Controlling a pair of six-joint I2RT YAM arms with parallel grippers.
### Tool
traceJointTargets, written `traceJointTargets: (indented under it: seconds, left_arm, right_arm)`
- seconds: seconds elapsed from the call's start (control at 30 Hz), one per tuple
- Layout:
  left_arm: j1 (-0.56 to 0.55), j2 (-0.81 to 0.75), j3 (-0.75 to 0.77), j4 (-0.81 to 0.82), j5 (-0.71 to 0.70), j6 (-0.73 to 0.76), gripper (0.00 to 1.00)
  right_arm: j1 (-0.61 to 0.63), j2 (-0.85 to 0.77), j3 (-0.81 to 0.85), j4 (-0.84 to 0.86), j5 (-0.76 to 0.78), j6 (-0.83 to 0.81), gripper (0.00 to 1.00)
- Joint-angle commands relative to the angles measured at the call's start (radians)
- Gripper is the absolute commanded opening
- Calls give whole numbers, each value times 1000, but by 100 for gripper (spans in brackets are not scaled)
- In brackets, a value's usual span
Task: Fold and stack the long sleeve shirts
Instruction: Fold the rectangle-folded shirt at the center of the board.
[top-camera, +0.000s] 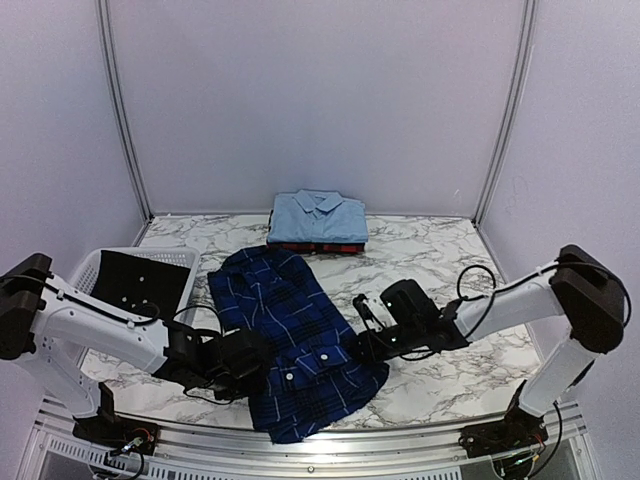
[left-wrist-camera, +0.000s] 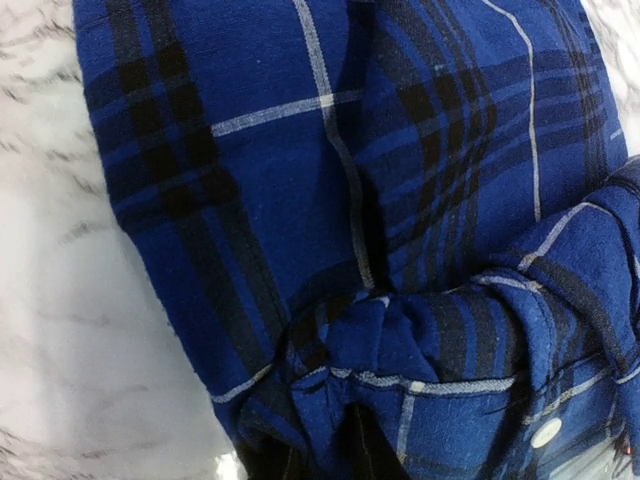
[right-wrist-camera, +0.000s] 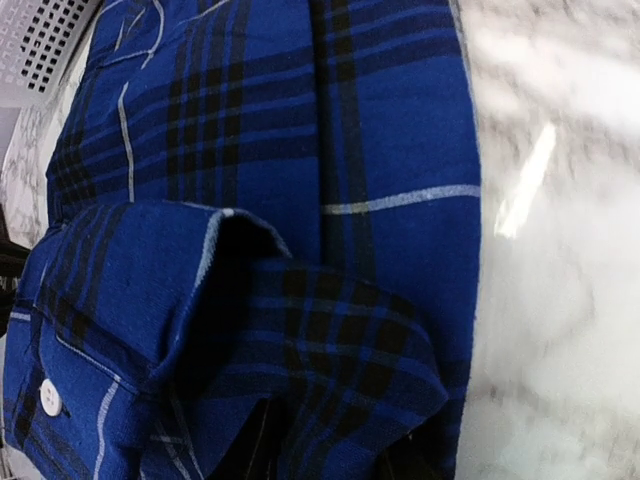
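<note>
The navy blue plaid shirt (top-camera: 290, 330) lies spread on the marble table, partly folded, its lower part nearest the arms. My left gripper (top-camera: 258, 362) is at its left edge and my right gripper (top-camera: 360, 345) at its right edge. Each is shut on a bunched fold of this shirt. In the left wrist view the cloth (left-wrist-camera: 300, 150) gathers into a pinch at the bottom and hides the fingers. In the right wrist view a fold of the cloth (right-wrist-camera: 330, 330) does the same. The plain light blue shirt (top-camera: 318, 214) lies folded on the folded red-and-black plaid shirt (top-camera: 318, 246) at the back.
A white slotted basket (top-camera: 90, 265) with dark cloth inside stands at the left, close to my left arm; its corner shows in the right wrist view (right-wrist-camera: 45, 40). Bare marble (top-camera: 440, 250) lies right of the shirt. White walls enclose the table.
</note>
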Motion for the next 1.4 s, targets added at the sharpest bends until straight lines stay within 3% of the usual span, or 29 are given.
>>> traceJointTargets:
  seconds: [0.0,0.17,0.3,0.53,0.67,0.87,1.07,1.37]
  left_arm:
    - [-83,32,-15,-108,154,-33,19]
    - [-102,-48,-45,-171,153,-68,19]
    - [-109,-116,-52,-197,137,-79,21]
    - [-110,-139,17,-227,121,-29,47]
    - [-113,-214,17,-229,138,-4,56]
    - [-187,-201,48,-223,197,34,63]
    - [-288,-157,9,-159,227,-15,63]
    - [-321,-132,-44,-44,237,-36,63]
  right_arm:
    - [86,-167,-211,-49,23,184,27]
    - [174,-401,-342,-19,50,331,30]
    - [182,-426,-300,-79,72,307,33]
    - [167,-524,-255,-246,102,217,52]
    - [167,-627,-265,-308,54,150,63]
    - [190,-725,-349,-330,-19,130,63]
    - [217,-797,-424,-331,-48,126,62]
    - [297,-752,-461,-237,-30,184,63]
